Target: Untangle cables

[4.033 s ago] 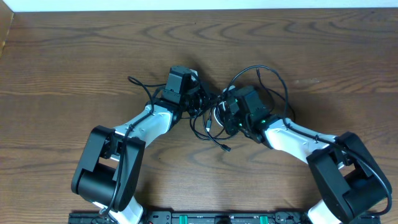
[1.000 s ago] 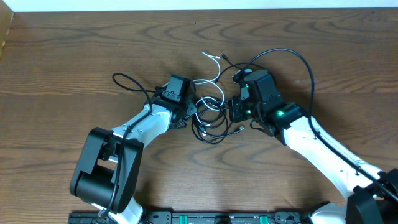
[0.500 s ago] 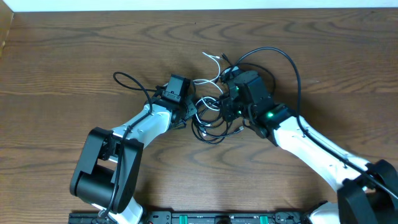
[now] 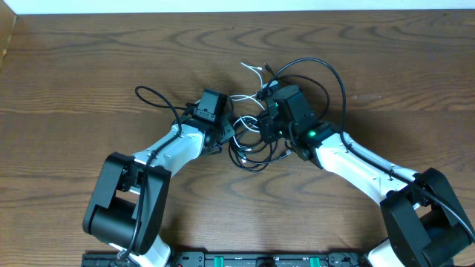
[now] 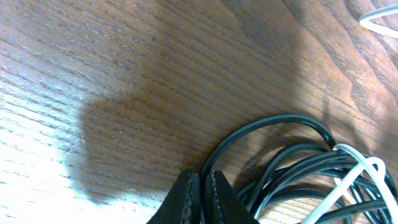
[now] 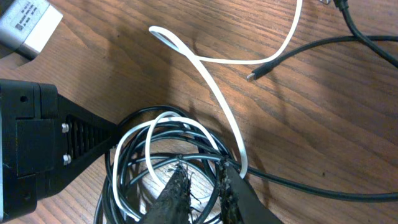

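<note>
The cables lie in a tangle [image 4: 249,144] at the table's middle, black coils with a white cable [image 4: 256,81] threaded through and trailing away behind. My left gripper [image 4: 225,136] sits at the tangle's left side; the left wrist view shows it [image 5: 203,176] shut on a thin black cable [image 5: 261,127]. My right gripper [image 4: 266,127] is over the tangle's right side. Seen from its wrist, the right gripper [image 6: 202,171] stands open by a narrow gap, its tips over black coils [image 6: 134,124] and the white cable [image 6: 211,81]. The left gripper's fingers [image 6: 87,127] show there too.
One long black cable arcs in a big loop [image 4: 338,74] behind the right arm. Another black loop [image 4: 148,93] lies to the left of the left arm. The wooden table's far edge [image 4: 237,10] runs along the top, and the arms' base rail [image 4: 245,259] lies at the front.
My right arm has risen over the tangle and its jaws have parted slightly. The big black loop has drawn in leftward. The left arm has moved lower.
</note>
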Motion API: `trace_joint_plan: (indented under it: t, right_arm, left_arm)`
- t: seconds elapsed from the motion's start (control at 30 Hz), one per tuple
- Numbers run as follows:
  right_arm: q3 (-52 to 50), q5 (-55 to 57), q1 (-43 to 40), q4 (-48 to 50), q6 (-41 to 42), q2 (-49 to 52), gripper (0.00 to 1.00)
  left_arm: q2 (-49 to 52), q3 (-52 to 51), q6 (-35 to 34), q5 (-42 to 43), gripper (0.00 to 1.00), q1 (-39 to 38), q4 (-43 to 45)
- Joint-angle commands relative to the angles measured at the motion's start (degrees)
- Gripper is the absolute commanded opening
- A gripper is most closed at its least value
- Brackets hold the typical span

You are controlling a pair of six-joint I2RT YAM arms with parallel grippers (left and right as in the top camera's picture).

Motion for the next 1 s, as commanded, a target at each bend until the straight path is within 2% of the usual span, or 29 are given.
trace_joint_plan:
  t: [0.0, 0.17, 0.7, 0.97]
  right_arm:
    - [-0.2, 0.8, 0.3, 0.2, -2.5, -0.1, 0.17]
    - [-0.2, 5.0, 0.3, 0.3, -3.0, -0.1, 0.18]
    - [-0.2, 4.7, 1.0, 1.7, -2.9, 0.9, 0.25]
    - [-0.2, 4.6, 1.0, 1.7, -2.9, 3.0, 0.28]
  left_arm:
    - [1.3, -1.6, 0.6, -0.3, 0.08, 0.2, -1.8]
    - [1.3, -1.6, 0.6, -0.3, 0.08, 0.3, -2.2]
    - [1.3, -1.6, 0.6, 0.1, 0.08, 0.2, -3.1]
    - [1.3, -1.6, 6.0, 6.2, 0.08, 0.2, -3.9]
